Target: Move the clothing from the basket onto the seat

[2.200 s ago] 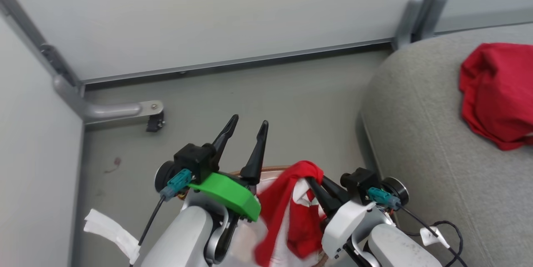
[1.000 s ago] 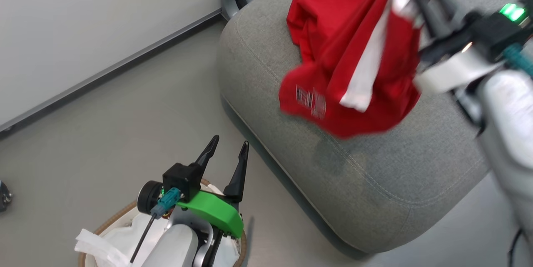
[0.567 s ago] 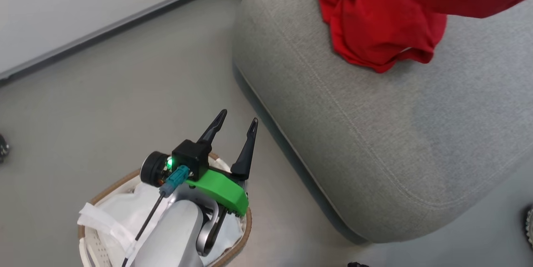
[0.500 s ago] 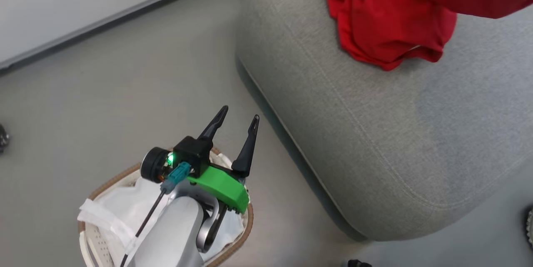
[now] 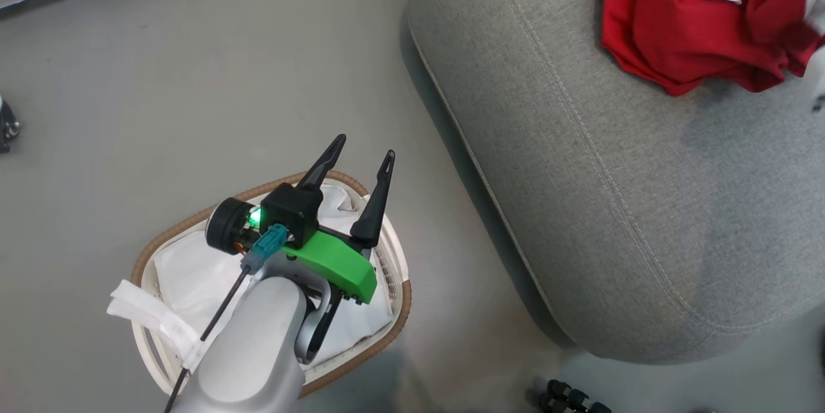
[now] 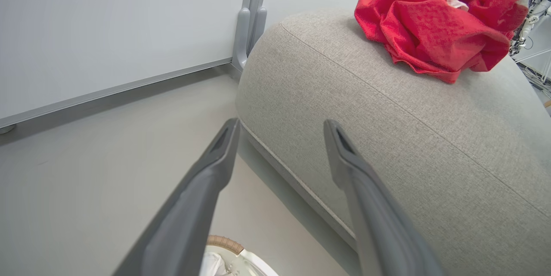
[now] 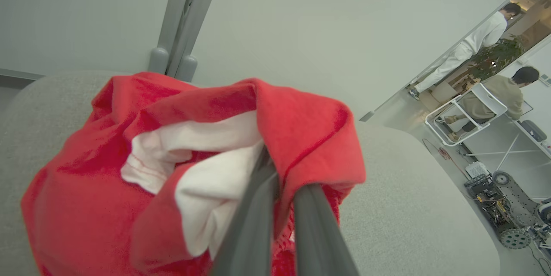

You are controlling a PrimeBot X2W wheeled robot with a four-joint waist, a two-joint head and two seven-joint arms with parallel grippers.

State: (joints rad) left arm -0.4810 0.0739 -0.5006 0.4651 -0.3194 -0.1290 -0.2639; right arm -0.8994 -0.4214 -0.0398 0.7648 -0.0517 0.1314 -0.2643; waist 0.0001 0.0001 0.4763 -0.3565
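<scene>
Red clothing (image 5: 677,33) with white panels lies heaped on the far part of the grey seat (image 5: 612,174). In the right wrist view my right gripper (image 7: 282,175) is shut on a fold of this clothing (image 7: 301,129), its fingertips buried in the fabric just above the seat (image 7: 409,190). My left gripper (image 5: 362,150) hangs open and empty over the basket (image 5: 193,225), which shows its brown rim and white liner. In the left wrist view the open left gripper (image 6: 280,126) points toward the seat (image 6: 387,116) and the clothing (image 6: 430,22), with the basket's rim (image 6: 220,241) below.
Grey floor surrounds the basket, which stands close to the seat's near edge. A white wall panel with a grey post (image 6: 250,22) runs behind. Small black wheels (image 5: 567,397) sit by the seat's corner. Two people (image 7: 508,91) and a wheeled base (image 7: 512,233) are far off.
The head camera has swung toward the seat. My right gripper has carried a red garment from the basket over to the seat, onto the garment lying there. The left gripper stays open over the basket.
</scene>
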